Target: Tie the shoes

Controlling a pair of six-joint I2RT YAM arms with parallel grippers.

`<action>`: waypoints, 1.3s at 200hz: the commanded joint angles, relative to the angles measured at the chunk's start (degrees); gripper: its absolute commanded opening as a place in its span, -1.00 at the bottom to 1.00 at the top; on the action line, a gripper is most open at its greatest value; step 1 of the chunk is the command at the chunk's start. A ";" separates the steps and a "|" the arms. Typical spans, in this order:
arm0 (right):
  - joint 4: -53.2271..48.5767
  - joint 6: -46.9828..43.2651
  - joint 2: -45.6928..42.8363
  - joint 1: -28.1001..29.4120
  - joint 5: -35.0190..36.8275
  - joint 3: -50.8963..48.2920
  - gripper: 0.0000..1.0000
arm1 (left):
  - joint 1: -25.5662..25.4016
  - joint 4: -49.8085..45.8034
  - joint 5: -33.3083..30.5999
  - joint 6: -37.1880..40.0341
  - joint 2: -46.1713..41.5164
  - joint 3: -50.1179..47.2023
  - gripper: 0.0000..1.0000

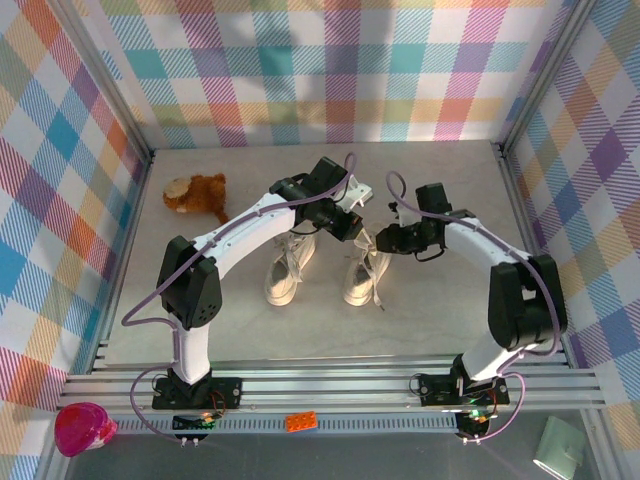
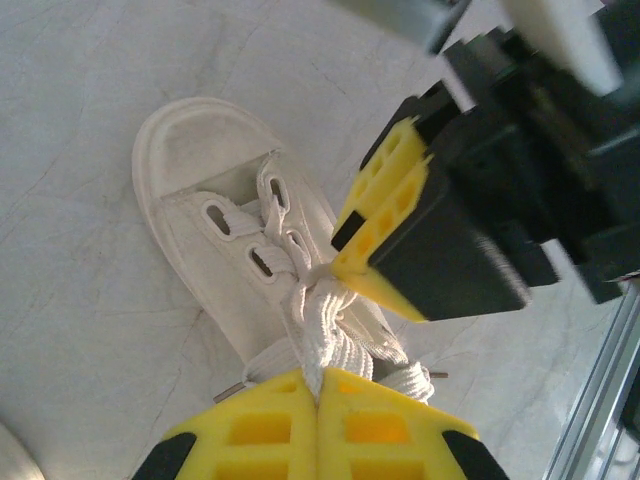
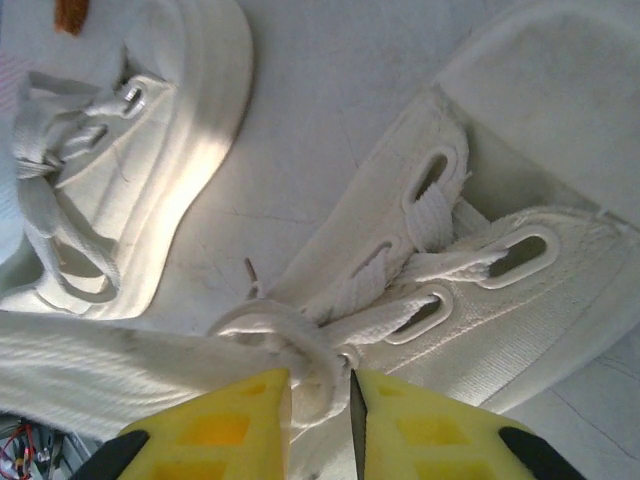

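Two cream shoes lie side by side mid-table, the left shoe (image 1: 285, 272) and the right shoe (image 1: 358, 282). Both grippers hover over the right one. In the left wrist view its toe (image 2: 200, 150) points up-left, and my left gripper (image 2: 320, 385) is shut on a bunch of white lace (image 2: 322, 320) rising from the knot. My right gripper (image 2: 345, 245) touches the knot from the other side. In the right wrist view my right gripper (image 3: 320, 390) has its jaws a little apart, with a lace loop (image 3: 300, 345) running down between them. The other shoe (image 3: 170, 150) lies beside it.
A brown plush toy (image 1: 195, 195) lies at the back left of the table. Checked walls close in three sides. An aluminium rail (image 1: 330, 385) runs along the near edge, with an orange brick (image 1: 302, 421) and a pink object (image 1: 85, 428) below it.
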 commanded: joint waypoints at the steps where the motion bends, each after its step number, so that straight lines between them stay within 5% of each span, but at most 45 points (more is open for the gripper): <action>1: -0.72 -0.40 1.71 0.22 -3.22 2.16 -0.51 | 0.52 0.05 0.80 0.15 -1.99 -0.97 -1.00; 78: -4.05 -2.09 5.76 0.39 -4.95 5.23 -0.29 | 0.65 0.13 0.80 0.24 -2.24 -1.24 -1.00; 98: -6.00 -3.09 6.69 0.57 -5.90 6.83 -0.46 | 0.65 0.14 0.89 0.20 -2.09 -1.24 -1.00; 126: -8.53 -3.76 5.89 0.66 -4.27 8.16 -1.00 | 0.73 -0.04 0.58 0.16 -2.08 -1.32 -1.00; 205: -5.73 2.01 -5.55 0.67 7.86 3.04 -1.00 | 1.10 0.56 -0.17 -0.07 -2.90 -2.86 -1.00; 260: -1.25 6.47 -7.12 0.66 8.38 -1.27 -0.96 | 1.10 0.58 -0.17 0.06 -2.86 -2.31 -1.00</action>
